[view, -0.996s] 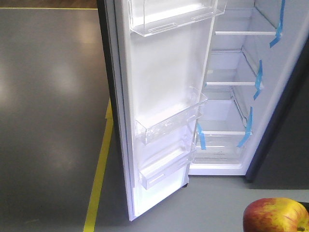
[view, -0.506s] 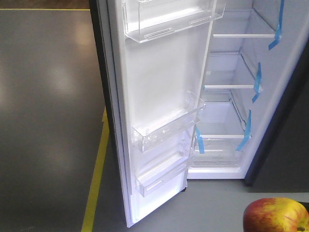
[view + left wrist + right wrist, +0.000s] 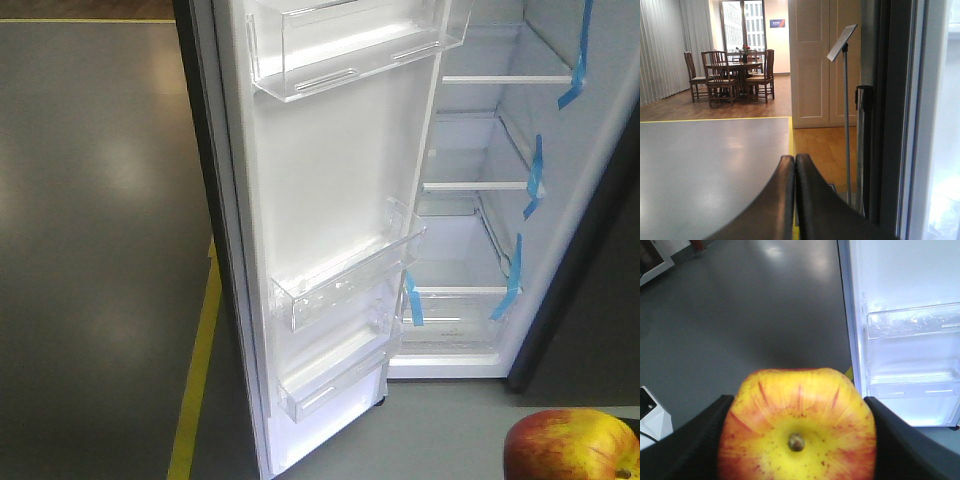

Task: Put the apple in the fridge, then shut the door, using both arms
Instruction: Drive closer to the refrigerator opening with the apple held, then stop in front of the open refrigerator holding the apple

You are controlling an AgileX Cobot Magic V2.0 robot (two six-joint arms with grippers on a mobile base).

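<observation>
Exterior front-facing view, and the fridge (image 3: 565, 220) fills the upper right. It stands open, white inside, with glass shelves (image 3: 470, 185) and blue tape strips (image 3: 536, 175) at their ends. The door (image 3: 330, 190) is swung out on the left, white lining toward us, clear bins (image 3: 345, 275) stacked down it. Underneath, a smooth dark grey floor (image 3: 100, 250) shows soft glare, with a yellow line (image 3: 195, 380) running up to the door's foot. In the bottom right corner there's the apple (image 3: 570, 445), red and yellow, outside the fridge and close to the lens.

Over to the right wrist: the right gripper (image 3: 797, 405) has its black fingers (image 3: 705, 440) pressed on both sides of the apple, stem (image 3: 796, 442) facing the camera.

Left wrist now: the left gripper (image 3: 794, 162) has its two fingers pressed together with nothing between them. Beyond lie a wooden floor (image 3: 825, 150), white cabinet doors (image 3: 822, 60), a dining table (image 3: 737, 65) ringed by chairs (image 3: 762, 75), and pale curtains (image 3: 665, 50). There's one blue sign (image 3: 777, 23) on the far wall, its writing too small to read.
</observation>
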